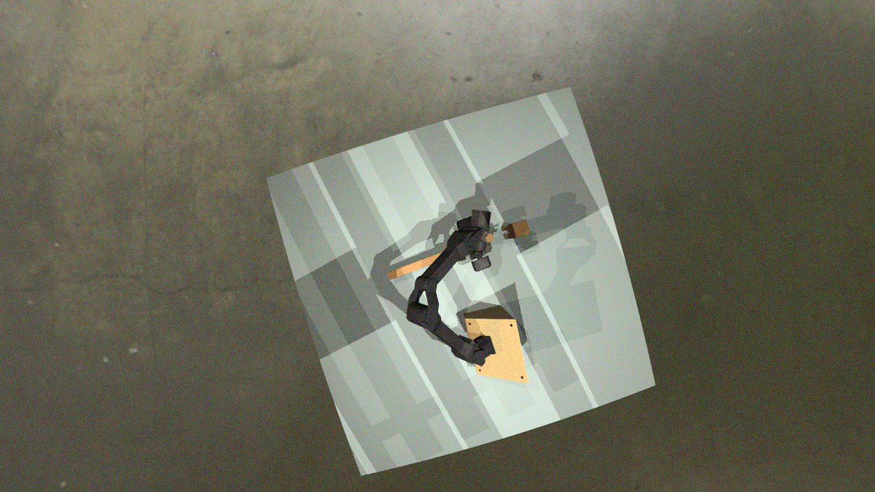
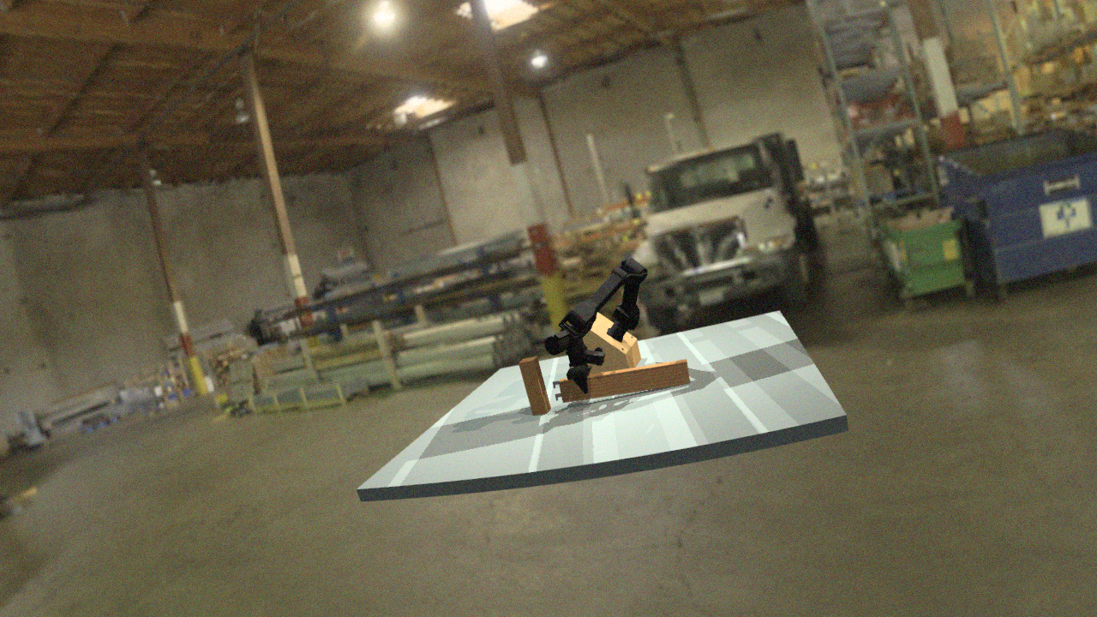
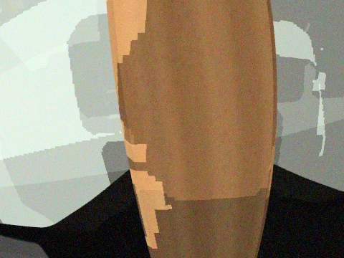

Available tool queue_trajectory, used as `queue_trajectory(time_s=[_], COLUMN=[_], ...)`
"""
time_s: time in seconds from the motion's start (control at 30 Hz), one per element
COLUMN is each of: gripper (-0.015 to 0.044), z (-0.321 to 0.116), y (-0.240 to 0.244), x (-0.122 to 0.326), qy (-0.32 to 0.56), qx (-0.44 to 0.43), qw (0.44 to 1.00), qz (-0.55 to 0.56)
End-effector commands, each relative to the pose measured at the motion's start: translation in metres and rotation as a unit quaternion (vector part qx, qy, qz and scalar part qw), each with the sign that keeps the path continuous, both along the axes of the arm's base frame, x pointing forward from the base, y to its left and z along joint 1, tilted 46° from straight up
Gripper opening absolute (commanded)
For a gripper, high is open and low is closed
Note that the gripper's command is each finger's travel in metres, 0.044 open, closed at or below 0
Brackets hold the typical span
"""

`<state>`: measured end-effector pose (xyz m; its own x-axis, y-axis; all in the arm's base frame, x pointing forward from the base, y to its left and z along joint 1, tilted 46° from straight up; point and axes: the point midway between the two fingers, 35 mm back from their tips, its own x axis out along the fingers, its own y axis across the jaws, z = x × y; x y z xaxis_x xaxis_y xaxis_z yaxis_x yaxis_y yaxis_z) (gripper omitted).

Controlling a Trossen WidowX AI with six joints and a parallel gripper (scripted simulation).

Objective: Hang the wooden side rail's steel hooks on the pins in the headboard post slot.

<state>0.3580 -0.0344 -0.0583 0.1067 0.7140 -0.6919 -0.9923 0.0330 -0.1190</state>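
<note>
Warehouse or industrial storage hall, parked truck (image 2: 709, 222), stacked pipes (image 2: 452, 341), blue dumpster (image 2: 1028, 222), wooden ceiling (image 2: 153, 68), concrete floor (image 1: 152, 214) (image 2: 307, 521)

Matte black, chunky-jointed arm (image 1: 450, 249) (image 2: 601, 297).
</note>
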Motion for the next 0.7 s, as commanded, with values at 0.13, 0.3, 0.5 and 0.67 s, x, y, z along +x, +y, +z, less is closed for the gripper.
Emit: queue_trajectory(time_s=[0.13, 0.3, 0.5, 0.67], gripper=[0.0000, 0.0000, 0.0000, 0.0000], z=[-0.0008, -0.0016, -0.0022, -0.0021], y=[-0.0057, -0.0057, -0.0059, -0.0065], x=[-0.0010, -0.0006, 0.0000, 0.0003], qy=[-0.002, -0.002, -0.002, -0.002], qx=[-0.002, -0.002, -0.002, -0.002], qw=[1.000, 1.000, 1.000, 1.000], qz=[-0.004, -0.004, -0.004, -0.004])
